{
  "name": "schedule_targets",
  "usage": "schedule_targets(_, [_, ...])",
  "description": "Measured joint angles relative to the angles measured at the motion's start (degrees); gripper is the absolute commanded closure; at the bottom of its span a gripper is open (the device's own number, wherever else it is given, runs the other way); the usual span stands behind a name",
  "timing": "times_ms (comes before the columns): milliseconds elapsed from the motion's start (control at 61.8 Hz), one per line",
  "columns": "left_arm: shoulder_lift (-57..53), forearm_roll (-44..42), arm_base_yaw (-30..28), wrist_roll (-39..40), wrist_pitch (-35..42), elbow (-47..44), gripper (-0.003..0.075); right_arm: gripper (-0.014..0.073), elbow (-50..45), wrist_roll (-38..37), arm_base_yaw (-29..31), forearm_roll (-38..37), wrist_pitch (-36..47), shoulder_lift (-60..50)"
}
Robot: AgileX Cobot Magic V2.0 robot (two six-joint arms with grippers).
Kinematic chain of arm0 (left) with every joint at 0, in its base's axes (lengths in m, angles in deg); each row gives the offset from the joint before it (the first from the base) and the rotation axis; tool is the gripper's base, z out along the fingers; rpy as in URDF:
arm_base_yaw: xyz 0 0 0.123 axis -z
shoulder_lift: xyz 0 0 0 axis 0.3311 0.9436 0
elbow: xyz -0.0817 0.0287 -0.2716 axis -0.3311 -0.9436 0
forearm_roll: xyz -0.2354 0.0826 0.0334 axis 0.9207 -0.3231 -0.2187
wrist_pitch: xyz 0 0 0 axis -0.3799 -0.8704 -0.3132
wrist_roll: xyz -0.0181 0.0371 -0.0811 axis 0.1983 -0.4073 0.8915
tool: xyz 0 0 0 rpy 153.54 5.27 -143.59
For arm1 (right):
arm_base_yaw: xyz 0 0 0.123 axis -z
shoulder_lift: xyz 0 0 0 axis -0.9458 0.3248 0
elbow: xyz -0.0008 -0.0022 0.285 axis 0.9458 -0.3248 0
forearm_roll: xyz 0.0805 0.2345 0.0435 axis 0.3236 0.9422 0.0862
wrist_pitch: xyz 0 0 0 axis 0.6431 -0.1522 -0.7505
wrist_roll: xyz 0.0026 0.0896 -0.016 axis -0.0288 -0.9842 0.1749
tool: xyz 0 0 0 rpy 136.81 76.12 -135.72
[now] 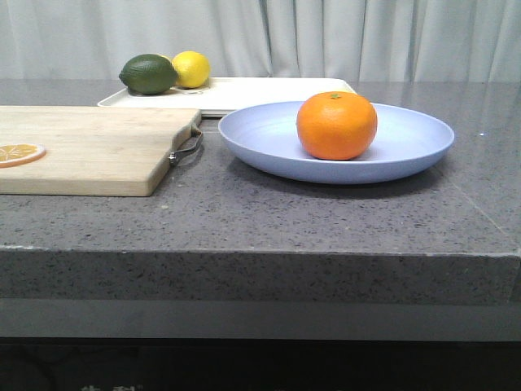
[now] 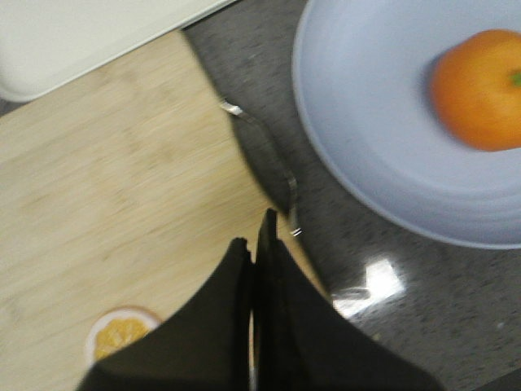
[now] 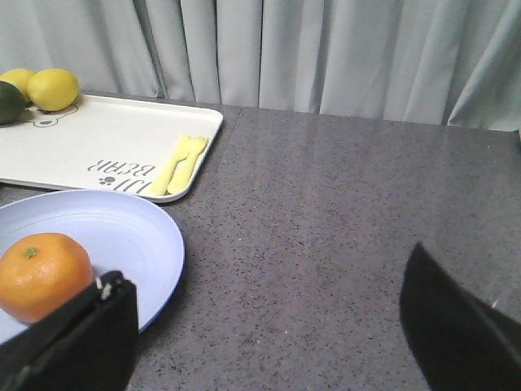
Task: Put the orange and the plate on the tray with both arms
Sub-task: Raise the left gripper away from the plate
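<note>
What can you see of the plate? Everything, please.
The plate is wide, shallow, round, pale lavender-blue, with a matte plastic look. It sits flat on the grey speckled countertop, in front of the cream tray and right of the cutting board. The orange rests in it. No gripper touches it.

In the front view, neither arm was seen. The tray (image 1: 244, 91) was partly hidden behind the plate (image 1: 407, 142), and the cutting board (image 1: 89, 147) and dried orange slice (image 1: 18, 152) were cut off at the left edge. In the left wrist view, the orange (image 2: 476, 90) was blurred and clipped at the right edge, and the tray was cropped to one corner. In the right wrist view, the plate and a green fruit (image 3: 8, 102) were cut off by the frame edge.
</note>
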State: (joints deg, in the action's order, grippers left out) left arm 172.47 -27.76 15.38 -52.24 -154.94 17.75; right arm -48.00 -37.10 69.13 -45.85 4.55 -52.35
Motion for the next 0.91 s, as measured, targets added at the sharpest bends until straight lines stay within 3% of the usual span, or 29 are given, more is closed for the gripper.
schedule_targets(194, [-10.3,-0.3,-10.4,0.8,0.9,-13.3,0.0738,-0.006,0.0,0.0,0.0,0.0,0.2,0.0])
schedule_targets(470, [-28.2,0.1,-21.6,2.3,12.5,-35.2,0.0738,-0.006,0.0,0.0,0.0,0.0,1.1,1.5])
schedule_targets(907, [-63.6,0.6,-23.3,2.6,28.3,-64.1,0.0738,-0.006,0.0,0.0,0.0,1.1,2.6,12.9])
